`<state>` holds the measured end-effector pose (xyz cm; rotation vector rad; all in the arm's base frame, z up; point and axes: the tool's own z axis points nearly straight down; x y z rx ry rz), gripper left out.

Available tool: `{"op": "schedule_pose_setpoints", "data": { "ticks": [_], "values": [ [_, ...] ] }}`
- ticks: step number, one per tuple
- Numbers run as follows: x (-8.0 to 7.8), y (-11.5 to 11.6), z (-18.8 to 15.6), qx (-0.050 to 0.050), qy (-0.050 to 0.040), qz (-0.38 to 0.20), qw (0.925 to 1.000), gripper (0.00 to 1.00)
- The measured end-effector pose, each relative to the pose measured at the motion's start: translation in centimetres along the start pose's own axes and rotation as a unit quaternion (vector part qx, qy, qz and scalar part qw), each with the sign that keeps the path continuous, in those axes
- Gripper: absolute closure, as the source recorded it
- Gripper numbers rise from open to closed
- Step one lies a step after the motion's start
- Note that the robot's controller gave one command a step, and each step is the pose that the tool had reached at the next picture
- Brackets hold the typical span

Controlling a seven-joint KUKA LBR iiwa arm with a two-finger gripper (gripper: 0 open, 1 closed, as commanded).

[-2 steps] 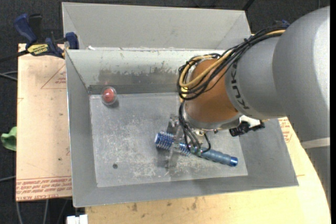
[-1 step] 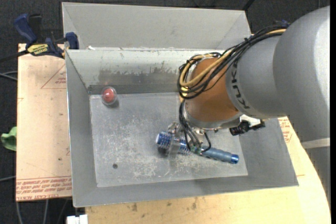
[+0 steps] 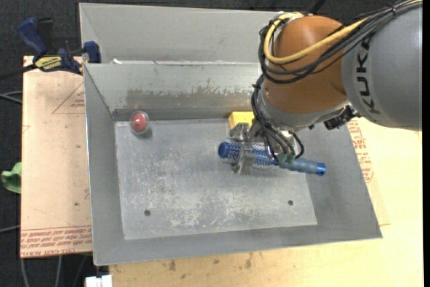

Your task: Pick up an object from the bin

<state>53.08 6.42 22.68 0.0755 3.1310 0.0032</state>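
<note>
Orange-capped at the wrist, the pincer (image 3: 255, 156) is set low on a blue brush-like tool (image 3: 230, 151) lying right of the middle of the grey bin (image 3: 201, 212). How far it is opened cannot be told. A yellow block (image 3: 240, 119) is seen just beyond it, and a red ball (image 3: 139, 122) well to the left. If the tool were gripped off-centre, its long handle could be tipped out, or the block knocked.

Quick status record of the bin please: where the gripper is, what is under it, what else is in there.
gripper: down at the bin floor, right of centre
under it: long blue thing, lying crosswise, an end sticking out on each side
held: cannot tell
yellow block: by the back wall, just behind the gripper
red ball: back left of the floor, alone
</note>
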Motion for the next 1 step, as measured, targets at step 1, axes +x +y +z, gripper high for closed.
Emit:
{"op": "schedule_pose_setpoints", "data": {
  "ticks": [1],
  "values": [
    [1.04, 1.74, -4.65, 0.000, 0.0013, -0.008, 1.0000, 1.00]
  ]
}}
